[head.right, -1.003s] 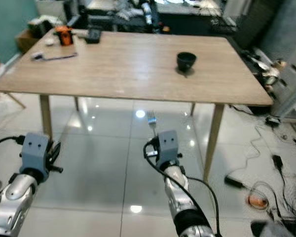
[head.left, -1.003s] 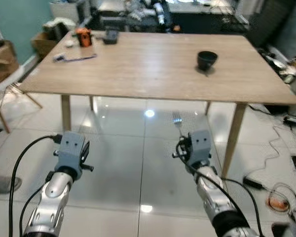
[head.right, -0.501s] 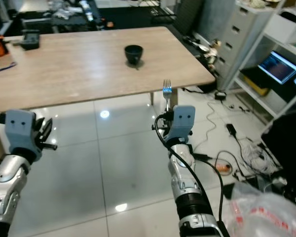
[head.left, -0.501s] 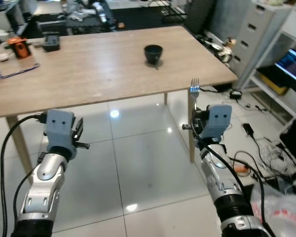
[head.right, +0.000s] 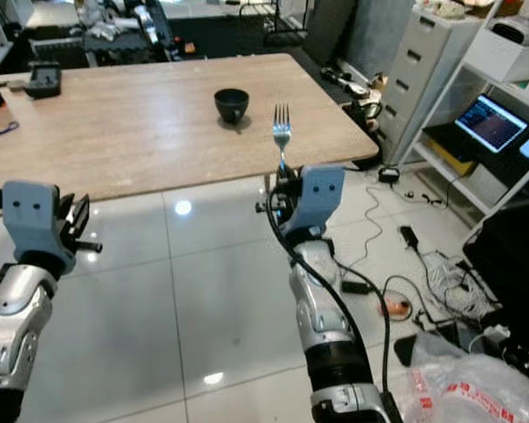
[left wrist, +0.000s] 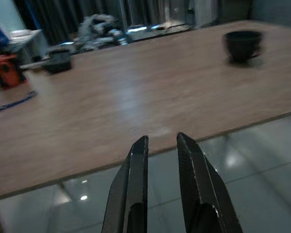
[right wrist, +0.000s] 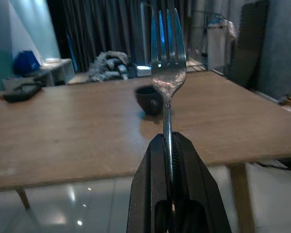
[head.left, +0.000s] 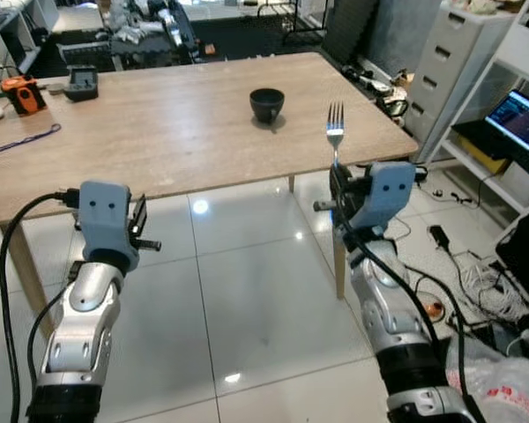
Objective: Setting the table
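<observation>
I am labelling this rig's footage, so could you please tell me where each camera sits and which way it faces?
Left eye view: on the head, looking forward and down at the wooden table; both silver arms show.
Right eye view: the same scene from the other eye.
Left wrist view: along the left gripper, its fingers slightly apart, toward the table edge.
Right wrist view: along the right gripper, clamped on an upright fork.
All four share the table and the black bowl.
</observation>
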Motion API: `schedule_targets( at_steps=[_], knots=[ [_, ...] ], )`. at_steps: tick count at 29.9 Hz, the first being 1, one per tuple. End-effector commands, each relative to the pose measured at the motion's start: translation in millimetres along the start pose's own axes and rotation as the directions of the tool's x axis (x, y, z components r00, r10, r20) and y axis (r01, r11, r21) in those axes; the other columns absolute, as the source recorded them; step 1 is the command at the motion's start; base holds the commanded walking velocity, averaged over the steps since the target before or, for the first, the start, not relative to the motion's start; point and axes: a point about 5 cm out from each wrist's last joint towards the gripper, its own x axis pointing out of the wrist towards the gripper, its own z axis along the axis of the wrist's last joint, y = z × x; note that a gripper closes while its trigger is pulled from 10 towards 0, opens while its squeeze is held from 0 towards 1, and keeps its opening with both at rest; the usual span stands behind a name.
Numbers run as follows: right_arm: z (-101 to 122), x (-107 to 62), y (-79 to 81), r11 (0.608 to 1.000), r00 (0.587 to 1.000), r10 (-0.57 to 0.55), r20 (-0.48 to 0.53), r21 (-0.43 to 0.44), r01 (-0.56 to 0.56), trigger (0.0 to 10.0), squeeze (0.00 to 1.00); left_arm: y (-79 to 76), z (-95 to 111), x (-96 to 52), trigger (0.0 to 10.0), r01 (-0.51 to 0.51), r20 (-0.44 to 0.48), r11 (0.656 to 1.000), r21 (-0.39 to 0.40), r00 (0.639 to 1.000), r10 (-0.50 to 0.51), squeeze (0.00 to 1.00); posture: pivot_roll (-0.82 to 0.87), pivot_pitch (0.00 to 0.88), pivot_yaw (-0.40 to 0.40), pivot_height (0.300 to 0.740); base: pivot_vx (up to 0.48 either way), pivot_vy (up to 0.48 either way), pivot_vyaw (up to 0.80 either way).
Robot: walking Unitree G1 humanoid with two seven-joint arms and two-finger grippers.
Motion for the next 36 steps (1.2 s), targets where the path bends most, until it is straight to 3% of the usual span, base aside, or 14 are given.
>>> schedule_targets(
  at_steps=[1,26,36],
  knots=[
    [1.2,1.0,10.2,0.999,0.999,0.033,-0.004,0.014,-0.033,10.0,0.0,6.1,-1.5,-2.0,10.0,-0.025,-0.017,1.0,0.012,1.0,0.025,0.0,0.09,0.005,0.077,0.74,0.48,0.0,0.0],
    [-4.1,-6.3,7.9,0.998,0.996,0.058,-0.067,-0.02,-0.06,10.0,0.0,-0.3,-3.2,-6.0,10.0,-0.004,-0.029,0.999,0.039,1.0,0.005,0.0,0.08,0.013,0.07,0.74,0.466,0.0,0.0],
    [-6.4,-9.7,4.7,0.996,0.994,0.072,-0.088,-0.053,-0.077,10.0,0.0,-6.4,-8.1,-11.2,10.0,0.035,-0.06,0.999,0.038,0.998,-0.033,0.0,0.08,0.02,0.068,0.74,0.156,0.0,0.0]
  ],
)
